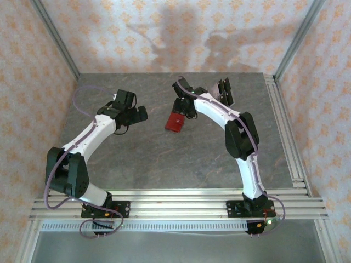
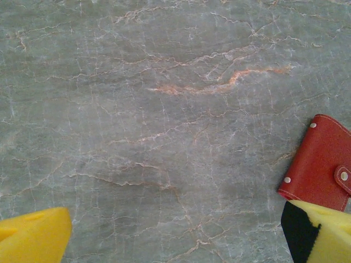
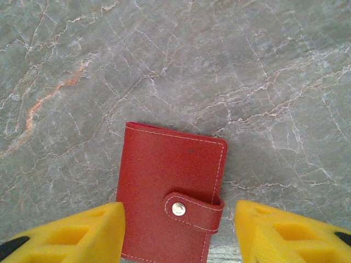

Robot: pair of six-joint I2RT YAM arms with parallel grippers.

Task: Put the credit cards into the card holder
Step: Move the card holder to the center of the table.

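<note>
The card holder (image 3: 170, 181) is a small red wallet lying flat on the marble table, folded shut with its tab snapped over the edge. It also appears in the top view (image 1: 175, 121) and at the right edge of the left wrist view (image 2: 318, 161). My right gripper (image 3: 178, 222) hovers over it, open, with one yellow finger on each side of its near end. My left gripper (image 2: 175, 233) is open over bare table just left of the wallet, holding nothing. A few thin flat pieces, grey-mauve and dark (image 1: 220, 90), sit at the back right; they look like the credit cards.
The grey marble tabletop (image 1: 164, 159) is walled by patterned panels on three sides. An aluminium rail (image 1: 288, 137) runs along the right edge, and more rails cross the front by the arm bases. The right arm's forearm (image 1: 216, 112) passes close to the flat pieces.
</note>
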